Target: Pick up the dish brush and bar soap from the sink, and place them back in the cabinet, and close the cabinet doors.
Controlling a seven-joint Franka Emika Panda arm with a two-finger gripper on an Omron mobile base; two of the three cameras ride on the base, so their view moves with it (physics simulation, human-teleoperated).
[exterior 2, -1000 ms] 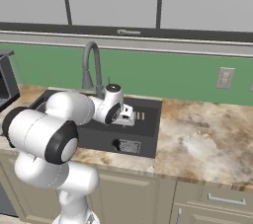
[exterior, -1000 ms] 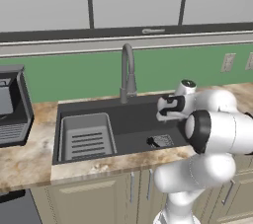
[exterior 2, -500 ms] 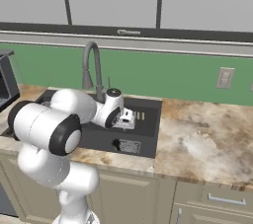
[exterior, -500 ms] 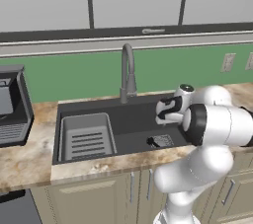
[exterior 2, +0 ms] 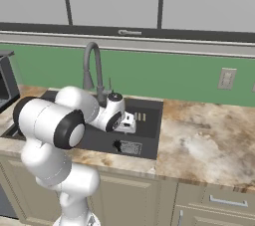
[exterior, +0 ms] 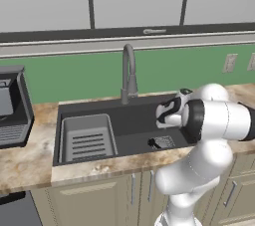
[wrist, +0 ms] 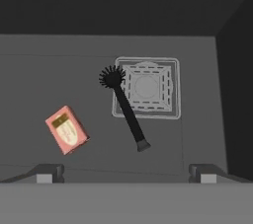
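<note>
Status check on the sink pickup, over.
Gripper open, empty, above the sink. Dish brush lies across the drain grate's edge; bar soap beside it, apart. Nothing blocking.

On the sink [wrist: 59, 85] floor, the dish brush [wrist: 124, 108] lies across the drain grate's [wrist: 147, 88] left edge; the bar soap [wrist: 66, 130] rests apart, left of the grate.
</note>
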